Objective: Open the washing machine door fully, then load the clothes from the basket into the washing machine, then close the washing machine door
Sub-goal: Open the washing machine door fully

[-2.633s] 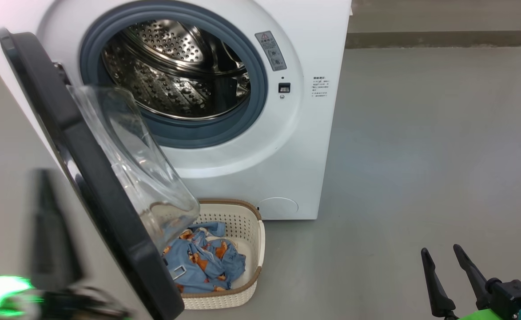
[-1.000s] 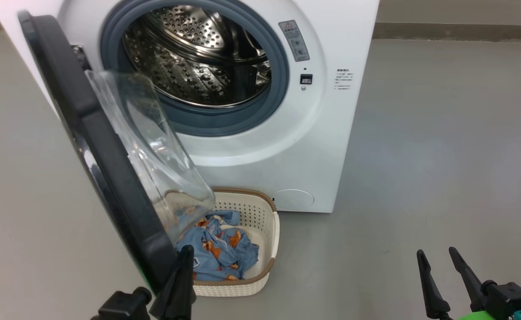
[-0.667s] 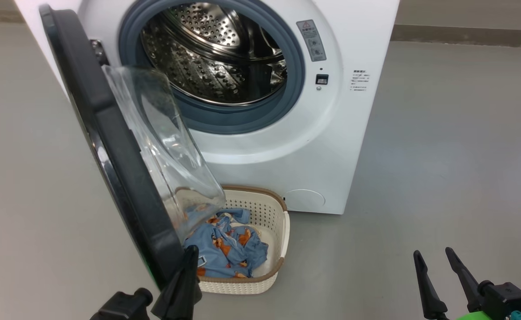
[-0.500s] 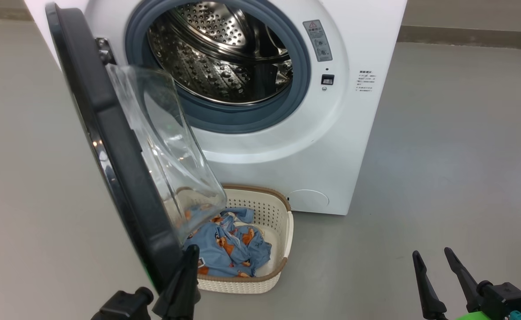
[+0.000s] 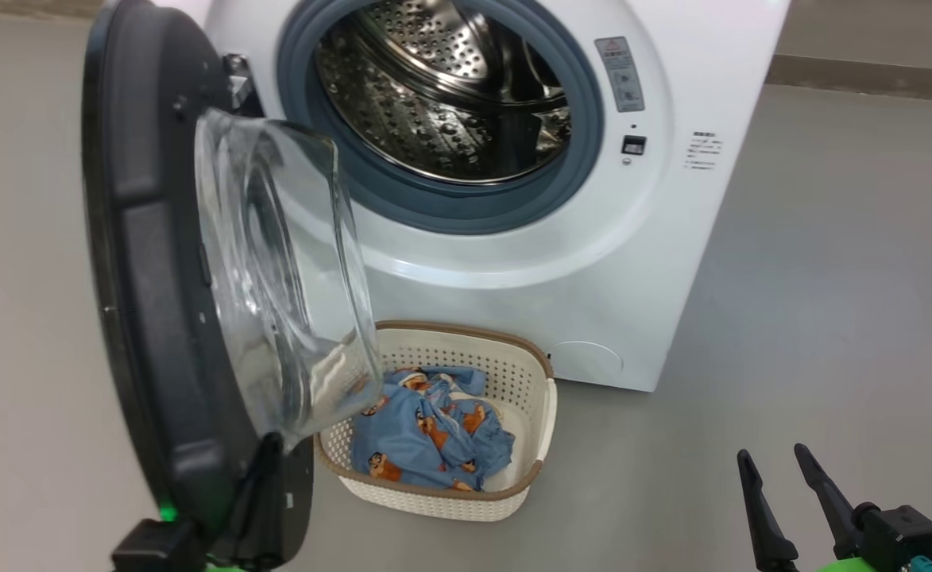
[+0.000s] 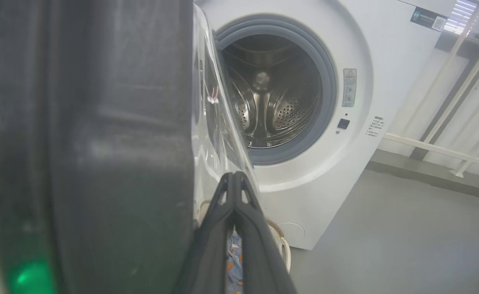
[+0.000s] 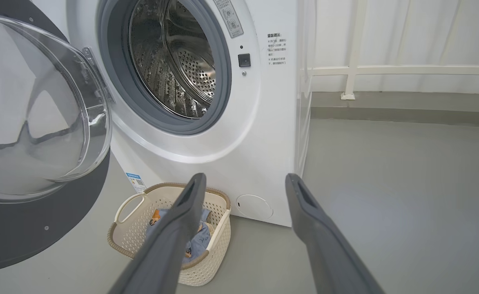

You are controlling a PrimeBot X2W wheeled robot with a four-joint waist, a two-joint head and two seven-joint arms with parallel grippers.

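- Looking down from the head: showing the washing machine door (image 5: 156,318) swung out at the left, nearly edge-on, glass bulge facing right toward the drum (image 5: 450,103) of the washing machine (image 5: 672,262). Placing the left gripper (image 5: 267,469) at the door's lower rim, fingers shut together, holding nothing; contact with the rim hard to confirm. Placing the basket (image 5: 545,381) on the floor below the opening, just right of the door, with the clothes (image 5: 434,437) inside. Placing the right gripper (image 5: 774,469) at lower right, spread wide, empty, well apart from the basket.
- Looking along the left wrist: showing the shut left gripper (image 6: 234,192) just beside the door's inner face (image 6: 121,143), door on that view's left. Probably calling for a leftward push to finish opening, left arm plainly nearer.
- Looking along the right wrist: showing the right gripper (image 7: 245,179) wide apart and empty, basket (image 7: 129,204) beyond its left finger, clothes (image 7: 155,216) inside.
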